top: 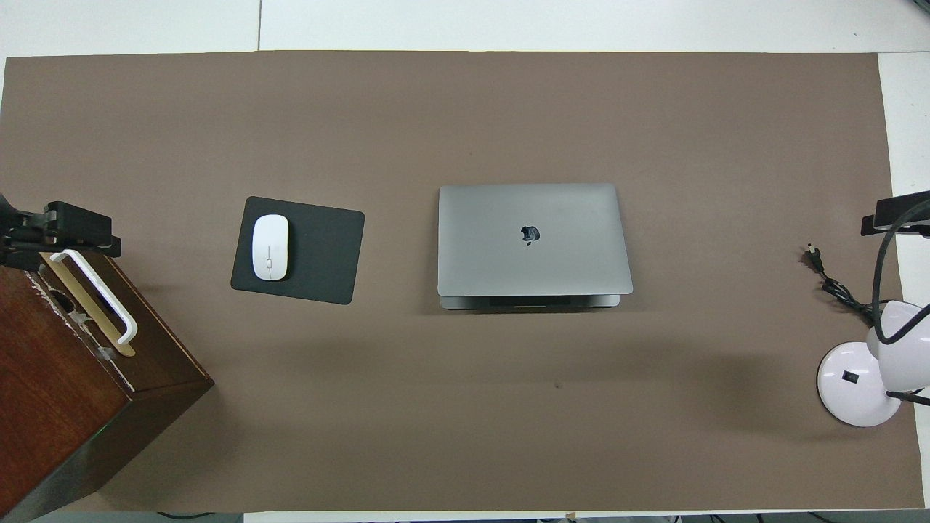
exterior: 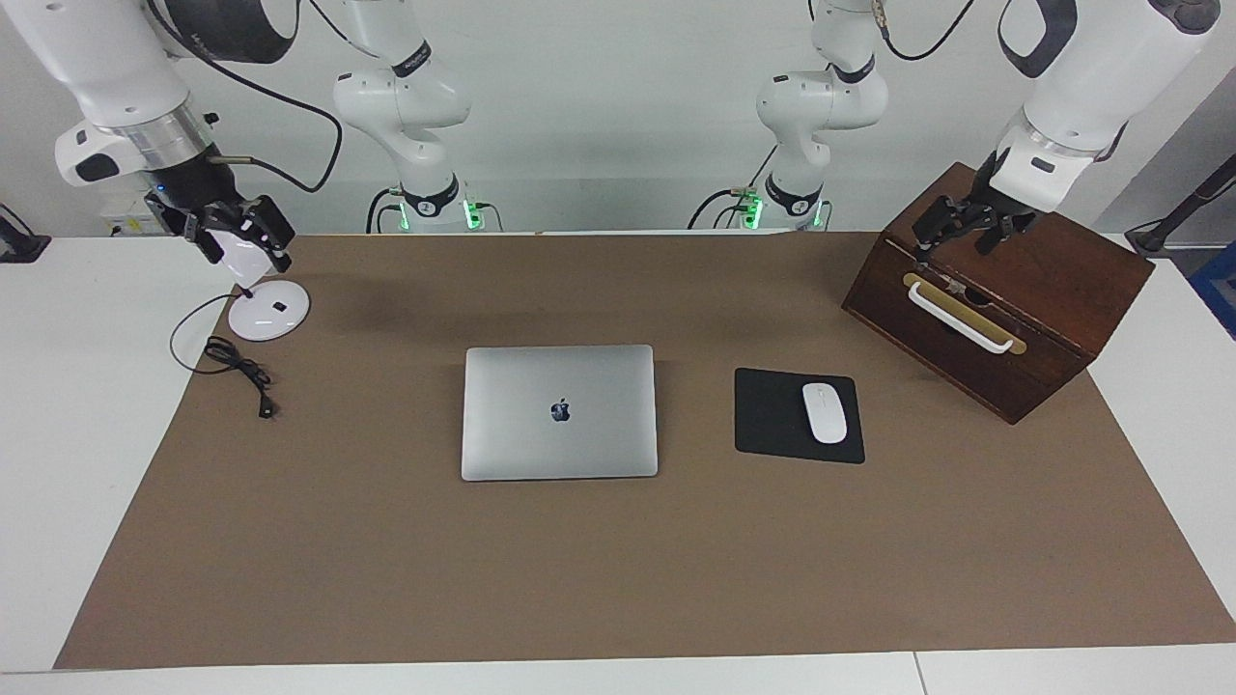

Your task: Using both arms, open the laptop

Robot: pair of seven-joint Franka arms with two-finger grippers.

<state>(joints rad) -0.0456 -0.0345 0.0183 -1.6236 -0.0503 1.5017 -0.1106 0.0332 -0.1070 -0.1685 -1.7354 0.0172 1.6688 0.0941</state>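
Observation:
The silver-grey laptop (exterior: pixel 559 412) lies slightly open on the brown mat in the middle of the table, apple logo up; it also shows in the overhead view (top: pixel 534 238). My left gripper (exterior: pixel 964 230) hangs open and empty over the wooden box at the left arm's end of the table, and shows in the overhead view (top: pixel 69 226). My right gripper (exterior: pixel 239 237) hangs open over the white lamp at the right arm's end, and shows in the overhead view (top: pixel 897 214). Both grippers are well away from the laptop.
A black mouse pad (exterior: pixel 772 417) with a white mouse (exterior: pixel 825 412) lies beside the laptop toward the left arm's end. A dark wooden box (exterior: pixel 1004 290) with a white handle stands there. A white lamp (exterior: pixel 268 311) and its black cable (exterior: pixel 241 369) sit at the right arm's end.

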